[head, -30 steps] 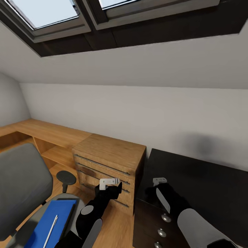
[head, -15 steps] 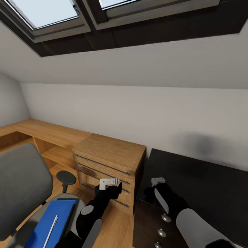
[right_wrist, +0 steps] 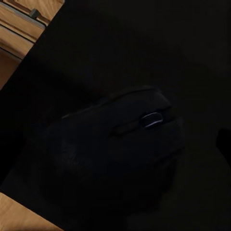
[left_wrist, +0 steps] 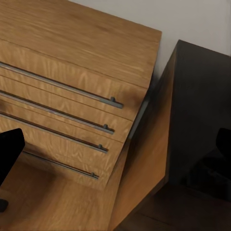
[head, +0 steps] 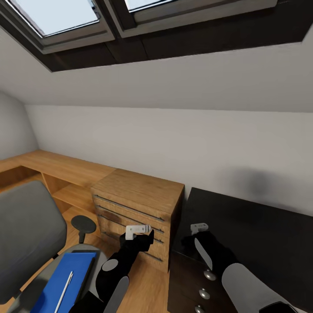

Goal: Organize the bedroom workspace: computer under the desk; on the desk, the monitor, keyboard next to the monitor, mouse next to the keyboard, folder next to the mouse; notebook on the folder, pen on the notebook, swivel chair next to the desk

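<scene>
Head view: two skylights [head: 56, 19] sit in a sloped ceiling above a white wall. At lower left stands the chair [head: 26, 234], grey, with a black armrest [head: 83, 224]. On its seat lies the folder [head: 65, 280], blue, and the pen [head: 64, 290] lies on top of it. To the right of the chair is a light wood cabinet [head: 134, 208] with bar-handled drawers, joined at the left to a low wood shelf [head: 52, 167]. Just beside the cabinet, to the right, is the table [head: 261, 230], glossy black, with round silver knobs [head: 210, 274] on its dark drawers. Left gripper [head: 138, 229] hangs in front of the cabinet drawers; right gripper [head: 199, 227] hangs over the near left corner of the table. Whether either set of fingers is spread or pressed together cannot be told.

Left wrist view: cabinet [left_wrist: 72, 62] top and four drawer fronts, wood floor [left_wrist: 43, 202] below, and the dark side of the table [left_wrist: 197, 120] beside them.

Right wrist view: mouse [right_wrist: 120, 144], black, rests on the table [right_wrist: 120, 43] close below the camera, scroll wheel faintly lit. Cabinet [right_wrist: 19, 19] edge shows at one corner. Fingers cannot be made out against the dark.
</scene>
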{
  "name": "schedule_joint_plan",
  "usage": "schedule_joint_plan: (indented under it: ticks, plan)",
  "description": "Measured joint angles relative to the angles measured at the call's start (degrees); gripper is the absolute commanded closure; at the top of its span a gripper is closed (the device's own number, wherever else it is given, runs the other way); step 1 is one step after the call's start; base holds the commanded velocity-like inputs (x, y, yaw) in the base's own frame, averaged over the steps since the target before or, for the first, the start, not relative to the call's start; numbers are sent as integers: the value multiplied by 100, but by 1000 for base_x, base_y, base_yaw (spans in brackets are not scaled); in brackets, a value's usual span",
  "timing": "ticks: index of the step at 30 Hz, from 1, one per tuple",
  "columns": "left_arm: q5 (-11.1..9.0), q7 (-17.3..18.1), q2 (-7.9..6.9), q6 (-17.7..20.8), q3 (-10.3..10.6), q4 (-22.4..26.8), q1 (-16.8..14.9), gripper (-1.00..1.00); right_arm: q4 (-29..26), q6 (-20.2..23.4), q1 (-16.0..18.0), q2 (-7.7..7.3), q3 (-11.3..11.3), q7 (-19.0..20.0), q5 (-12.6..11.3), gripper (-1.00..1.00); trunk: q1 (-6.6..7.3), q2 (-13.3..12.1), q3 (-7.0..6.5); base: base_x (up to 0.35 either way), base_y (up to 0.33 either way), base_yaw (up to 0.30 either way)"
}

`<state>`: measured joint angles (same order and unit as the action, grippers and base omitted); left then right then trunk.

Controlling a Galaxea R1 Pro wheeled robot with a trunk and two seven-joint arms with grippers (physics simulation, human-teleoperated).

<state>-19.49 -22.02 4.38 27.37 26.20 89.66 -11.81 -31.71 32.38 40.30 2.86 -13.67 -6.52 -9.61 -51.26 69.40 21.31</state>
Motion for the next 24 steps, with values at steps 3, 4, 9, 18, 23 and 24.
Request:
schedule_joint_plan:
  ticks: [3,4,9,18,23,24]
  plan:
    - [1,0,-3,0,-1,0,-2,-100,-5,-1,0,0,2,1,-1,-100,0,0,0,0,0,0]
    - [1,0,-4,0,-1,0,-3,-100,-7,-1,0,0,2,1,0,-100,0,0,0,0,0,0]
    - [1,0,-4,8,-1,1,0,-100,-27,-8,0,-6,10,2,2,-100,0,0,0,0,0,0]
    - [-6,0,-6,9,-1,0,-1,-100,-718,-3,-9,-30,25,-16,3,-100,0,0,0,0,0,0]
    - [-10,0,-6,9,-2,1,-2,-100,-3064,192,-851,-73,19,-513,0,-100,1,1,1,0,0,0]
    - [-11,0,-6,9,-1,0,-1,-100,-3257,208,-956,-73,16,-618,-1,-100,0,0,0,0,0,0]
